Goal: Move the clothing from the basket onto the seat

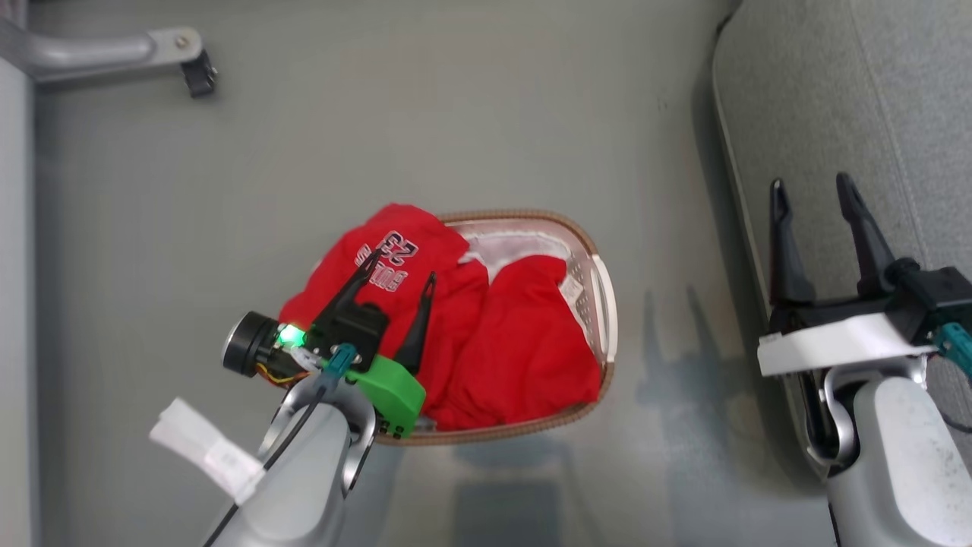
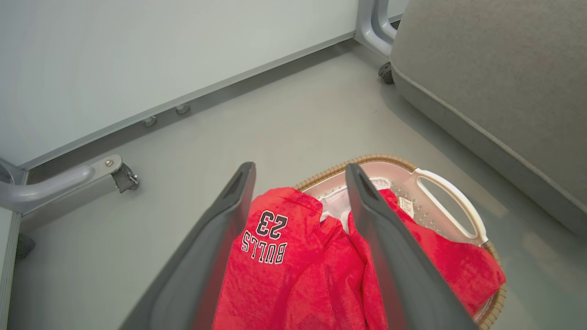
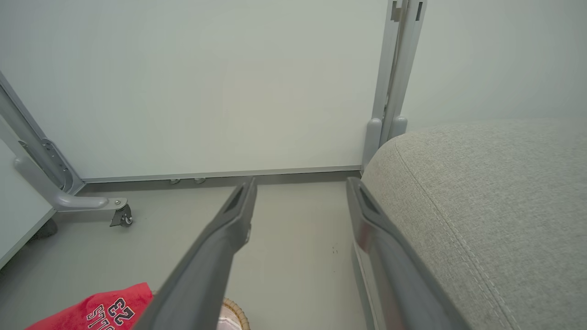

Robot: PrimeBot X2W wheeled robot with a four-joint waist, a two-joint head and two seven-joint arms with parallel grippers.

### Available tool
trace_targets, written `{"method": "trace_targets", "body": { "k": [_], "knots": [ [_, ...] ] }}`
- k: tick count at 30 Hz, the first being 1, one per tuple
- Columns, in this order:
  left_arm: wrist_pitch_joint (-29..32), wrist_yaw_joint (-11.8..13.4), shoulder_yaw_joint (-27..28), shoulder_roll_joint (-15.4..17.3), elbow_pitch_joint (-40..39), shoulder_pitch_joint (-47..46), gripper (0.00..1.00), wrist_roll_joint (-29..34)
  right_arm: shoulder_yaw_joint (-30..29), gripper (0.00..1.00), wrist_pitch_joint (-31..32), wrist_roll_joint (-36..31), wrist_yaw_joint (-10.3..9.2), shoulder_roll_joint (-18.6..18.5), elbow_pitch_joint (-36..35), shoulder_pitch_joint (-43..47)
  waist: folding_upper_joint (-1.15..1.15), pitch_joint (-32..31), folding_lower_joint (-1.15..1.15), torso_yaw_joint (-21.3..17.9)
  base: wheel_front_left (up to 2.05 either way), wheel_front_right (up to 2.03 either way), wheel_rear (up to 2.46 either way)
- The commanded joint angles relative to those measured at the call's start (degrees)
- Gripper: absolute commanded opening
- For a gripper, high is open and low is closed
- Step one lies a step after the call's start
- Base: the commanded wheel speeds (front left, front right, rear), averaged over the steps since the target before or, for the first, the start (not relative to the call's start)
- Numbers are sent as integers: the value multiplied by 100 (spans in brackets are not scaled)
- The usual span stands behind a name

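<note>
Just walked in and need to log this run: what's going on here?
The robot's left claw hangs open above the red clothing heaped in the basket on the floor, gripping nothing. Its right claw, also open, is by the edge of the grey seat. Both garments lie in the basket, none on the seat yet.

Basket (image 1: 531,215) on floor (image 1: 456,114), mid-view. 2 garments in it: lettered garment (image 1: 395,258) at left, draped over the rim; second garment (image 1: 531,342) at its right. Seat (image 1: 835,114) right of basket, apart from it. Left gripper (image 1: 403,266) over lettered garment; right gripper (image 1: 810,182) over seat edge. Wheeled frame leg (image 1: 114,49) far left, behind basket.
</note>
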Motion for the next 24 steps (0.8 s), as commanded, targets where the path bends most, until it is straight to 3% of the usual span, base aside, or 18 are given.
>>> {"method": "trace_targets", "body": {
  "k": [1, 10, 20, 24],
  "knots": [
    [2, -43, -119, 36, 261, -296, 100, 66, -8, 100, -27, 72, -2, -21, -38, -160, 0, 888, 0, -471, 0, 0, 0],
    [76, -145, -816, 43, 1742, -1102, 100, -160, 351, 100, -27, 453, -3, -18, -193, -703, 0, 1725, 0, -1025, 0, 0, 0],
    [382, -149, -992, 43, 2699, -1625, 100, -415, 545, 100, -26, 738, -3, -16, -276, -954, 0, 2283, 0, -1371, 0, 0, 0],
    [373, -13, -946, 81, 2952, -1822, 100, -468, 549, 100, -27, 805, -3, -17, -294, -1029, 0, 2403, 0, -1453, 0, 0, 0]
  ]
}}
